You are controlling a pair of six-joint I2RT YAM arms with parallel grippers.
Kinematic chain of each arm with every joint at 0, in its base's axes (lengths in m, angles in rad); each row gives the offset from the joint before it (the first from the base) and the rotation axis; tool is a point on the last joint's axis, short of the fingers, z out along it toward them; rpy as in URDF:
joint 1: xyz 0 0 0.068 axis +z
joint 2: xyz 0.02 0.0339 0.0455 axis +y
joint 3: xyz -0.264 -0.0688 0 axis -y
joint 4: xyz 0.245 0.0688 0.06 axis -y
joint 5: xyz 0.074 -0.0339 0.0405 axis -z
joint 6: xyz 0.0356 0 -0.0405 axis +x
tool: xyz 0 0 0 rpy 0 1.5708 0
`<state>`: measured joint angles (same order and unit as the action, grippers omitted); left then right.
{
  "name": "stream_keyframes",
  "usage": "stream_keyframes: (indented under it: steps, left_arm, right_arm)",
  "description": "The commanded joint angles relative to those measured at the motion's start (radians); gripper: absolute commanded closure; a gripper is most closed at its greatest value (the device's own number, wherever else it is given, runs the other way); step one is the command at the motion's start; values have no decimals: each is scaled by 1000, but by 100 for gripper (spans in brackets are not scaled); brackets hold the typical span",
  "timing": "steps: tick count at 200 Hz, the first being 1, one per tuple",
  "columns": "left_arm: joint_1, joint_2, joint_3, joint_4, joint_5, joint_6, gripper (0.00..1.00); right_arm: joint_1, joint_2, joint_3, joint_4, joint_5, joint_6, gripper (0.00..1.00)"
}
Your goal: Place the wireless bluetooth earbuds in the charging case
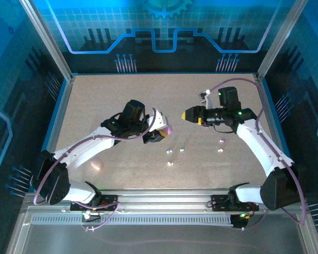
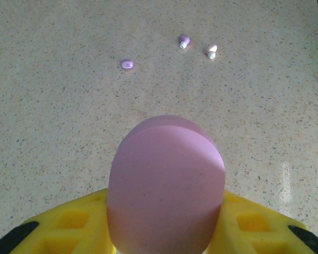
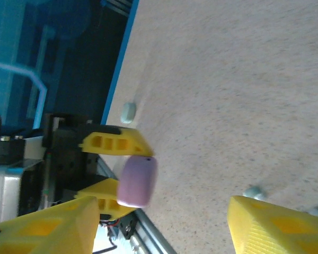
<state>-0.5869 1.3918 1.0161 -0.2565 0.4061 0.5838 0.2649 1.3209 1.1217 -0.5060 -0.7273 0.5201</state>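
Far left, a pale pebble-shaped item (image 1: 97, 164) lies alone on the speckled table (image 1: 122, 95), close beside the left arm's forearm and well apart from everything else.

Left arm: the left end effector (image 1: 161, 133) sits near the middle of the table. Its yellow fingers (image 2: 69, 225) are clamped on either side of the pink charging case (image 2: 167, 182). The case is held clear of the fingertips, rounded end pointing outward. From the right wrist view it appears as a closed lilac capsule between those two fingers; no lid gap is visible.

Centre: the wireless bluetooth earbuds (image 1: 169, 152) lie loose on the table, none in the case. Three sit just right of and nearer than the held case: two side by side and one slightly closer to the arm bases. Two more (image 1: 221, 140) lie farther right, one behind the other, beside the right arm's forearm.

Right arm: the right end effector (image 1: 191, 115) points left toward the held case and is near it but not touching. Its yellow fingers (image 3: 275, 227) stand apart with nothing between them.
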Motion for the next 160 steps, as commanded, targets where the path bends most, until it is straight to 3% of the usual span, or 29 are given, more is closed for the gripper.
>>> stream_keyframes:
  steps: [1, 81, 160]
  left_arm:
    - [-12, -24, 47, -27, 22, 52, 66]
    - [-24, -34, 53, -33, -20, 57, 66]
    - [-35, -40, 52, -36, -40, 64, 65]
  right_arm:
    - [63, 40, 68, -94, -36, -13, 34]
    - [185, 145, 133, -143, -62, -19, 40]
    - [198, 207, 132, -125, -75, -5, 51]
